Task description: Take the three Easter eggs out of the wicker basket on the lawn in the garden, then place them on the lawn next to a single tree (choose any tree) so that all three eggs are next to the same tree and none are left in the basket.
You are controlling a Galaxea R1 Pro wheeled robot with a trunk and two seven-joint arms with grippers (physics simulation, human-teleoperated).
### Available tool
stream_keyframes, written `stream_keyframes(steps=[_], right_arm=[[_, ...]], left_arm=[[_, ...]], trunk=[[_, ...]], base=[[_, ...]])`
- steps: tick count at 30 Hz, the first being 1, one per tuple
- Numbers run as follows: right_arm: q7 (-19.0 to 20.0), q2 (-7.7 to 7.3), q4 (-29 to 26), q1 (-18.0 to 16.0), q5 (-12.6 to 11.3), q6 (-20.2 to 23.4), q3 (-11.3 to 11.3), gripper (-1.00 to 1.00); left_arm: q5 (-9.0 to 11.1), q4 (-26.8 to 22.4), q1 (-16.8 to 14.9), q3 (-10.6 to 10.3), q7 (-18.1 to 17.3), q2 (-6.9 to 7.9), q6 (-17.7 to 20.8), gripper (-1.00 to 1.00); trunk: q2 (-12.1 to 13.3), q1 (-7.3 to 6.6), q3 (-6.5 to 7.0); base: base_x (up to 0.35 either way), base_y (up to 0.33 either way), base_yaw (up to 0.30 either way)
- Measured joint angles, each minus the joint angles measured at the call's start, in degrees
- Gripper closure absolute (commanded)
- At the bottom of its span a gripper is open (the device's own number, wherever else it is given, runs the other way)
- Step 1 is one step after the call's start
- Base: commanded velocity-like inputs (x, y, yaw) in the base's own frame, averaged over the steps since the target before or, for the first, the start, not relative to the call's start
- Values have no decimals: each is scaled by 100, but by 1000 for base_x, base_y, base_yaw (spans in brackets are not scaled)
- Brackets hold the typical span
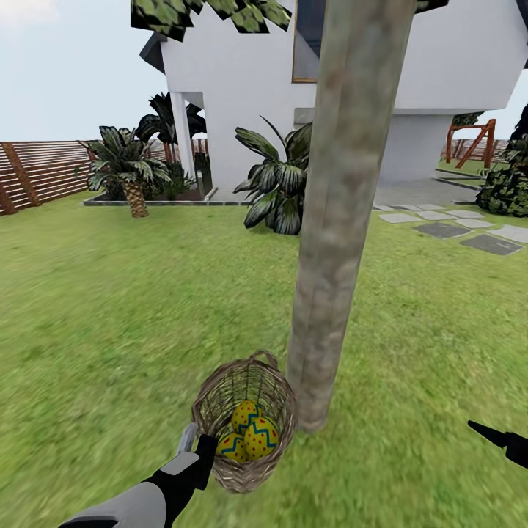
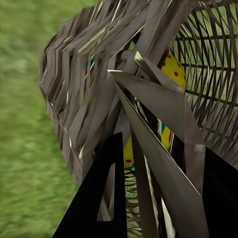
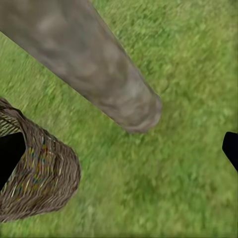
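The wicker basket (image 1: 244, 431) sits tilted on the lawn (image 1: 110, 308), just beside the foot of the tree (image 1: 345, 213), with the thick grey-brown trunk rising on its right in the head view. All three Easter eggs (image 1: 249, 434) lie together inside the basket, yellow with red dots and blue zigzag bands; none is out on the grass yet.

The left gripper (image 1: 196, 449) is at the basket's near-left wall, and its fingers appear to be clenched on the woven rim. In the left wrist view a dark finger (image 2: 101, 198) lies along the outside of the weave, with the wicker right up against the camera and egg colour showing through the gaps. I judge the basket to be held, not merely touched, though the far finger is hidden by the weave.

The right gripper (image 1: 506, 442) hangs low at the right edge, well apart from the basket, with nothing between its fingers, which stand released and wide apart in the right wrist view.

By my reading, the basket is placed at the chosen tree, but the main work remains: each egg must come out and be set on the grass near the trunk.
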Motion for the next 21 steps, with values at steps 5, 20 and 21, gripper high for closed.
stream_keyframes(steps=[5, 20, 21], right_arm=[[-7, 2, 0, 0, 2, 0, 1, -100], [-9, 7, 16, 0, 1, 0, 1, -100], [-9, 3, 17, 0, 1, 0, 1, -100]], left_arm=[[-1, -2, 0, 1, 0, 0, 1, 100], [-1, -2, 0, 0, 0, 0, 1, 100], [-1, -2, 0, 1, 0, 0, 0, 100]], trunk=[[-201, 110, -90], [-805, 440, -361], [-845, 462, -379]], base=[[0, 0, 0], [0, 0, 0], [0, 0, 0]])
